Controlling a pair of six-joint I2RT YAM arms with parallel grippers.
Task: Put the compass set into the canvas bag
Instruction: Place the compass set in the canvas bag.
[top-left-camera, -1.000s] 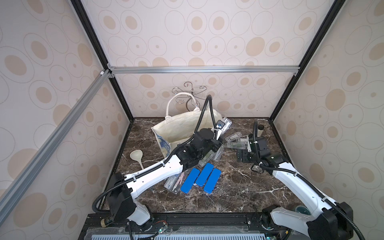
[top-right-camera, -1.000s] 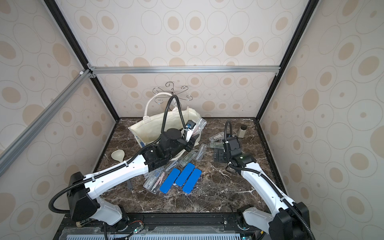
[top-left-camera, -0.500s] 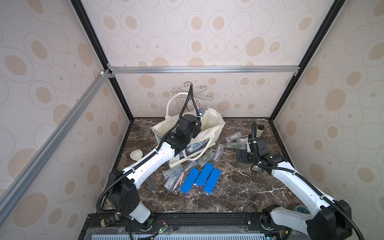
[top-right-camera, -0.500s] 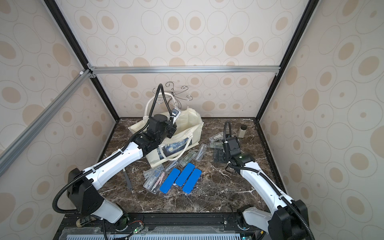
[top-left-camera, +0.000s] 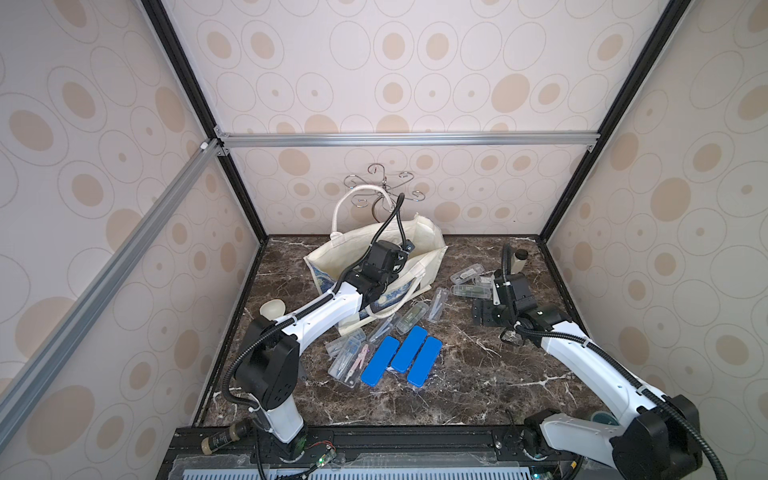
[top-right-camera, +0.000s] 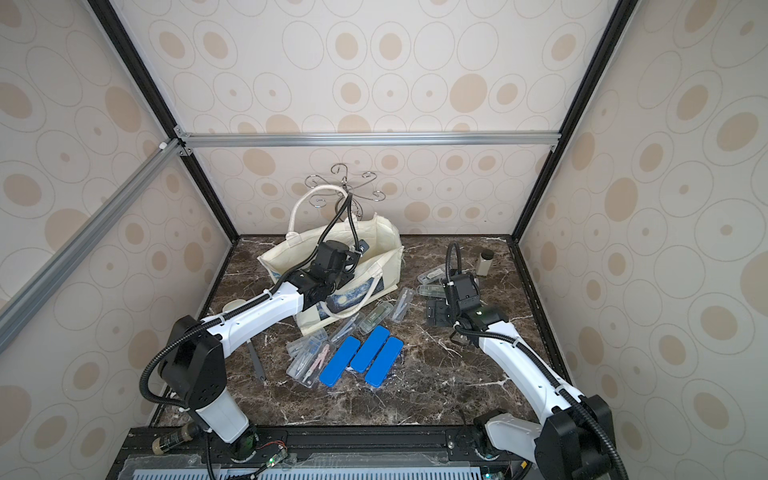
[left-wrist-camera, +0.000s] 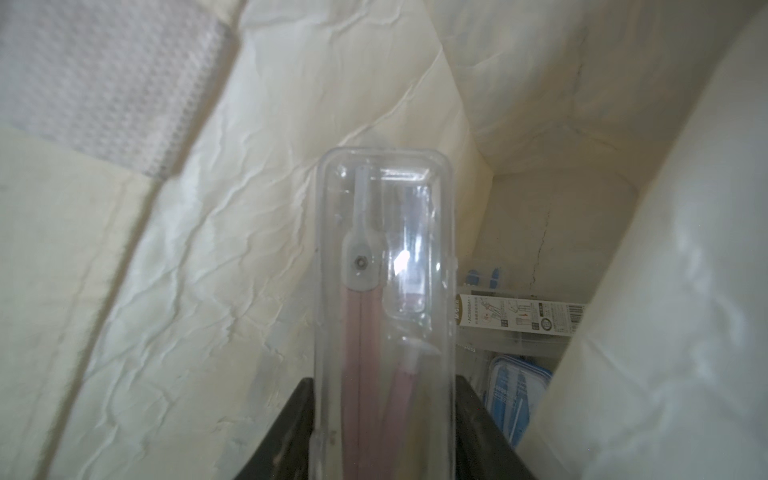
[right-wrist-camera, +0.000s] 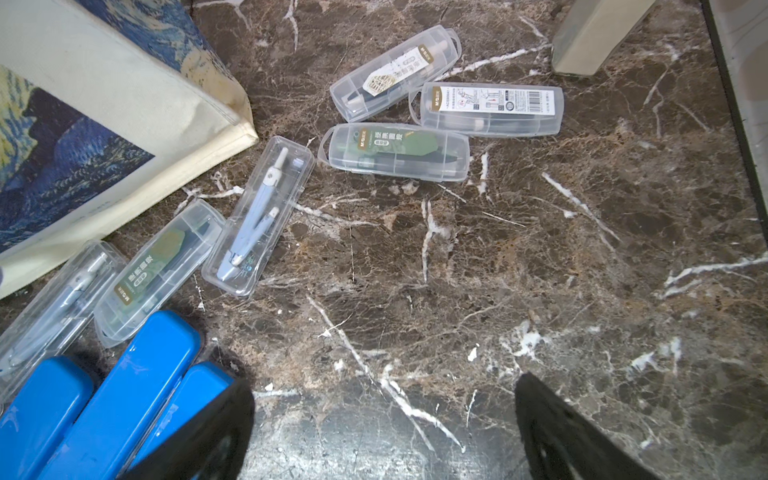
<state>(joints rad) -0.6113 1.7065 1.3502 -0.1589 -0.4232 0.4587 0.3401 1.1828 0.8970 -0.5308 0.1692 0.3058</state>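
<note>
Compass set (left-wrist-camera: 384, 291), a pink compass in its clear case, sits clamped lengthwise in the left gripper (left-wrist-camera: 384, 399), nose-down inside the canvas bag (left-wrist-camera: 187, 257), above other cases (left-wrist-camera: 519, 322) lying at the bottom. Smart play, I reckon: ease lower, part the jaws, lift straight out without snagging the fabric. Right gripper (right-wrist-camera: 384, 399) hangs wide open over the marble tabletop (right-wrist-camera: 540, 270), holding nothing.

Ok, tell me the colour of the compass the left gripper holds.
The compass is pink with a grey hinge; clearest in the left wrist view.
</note>
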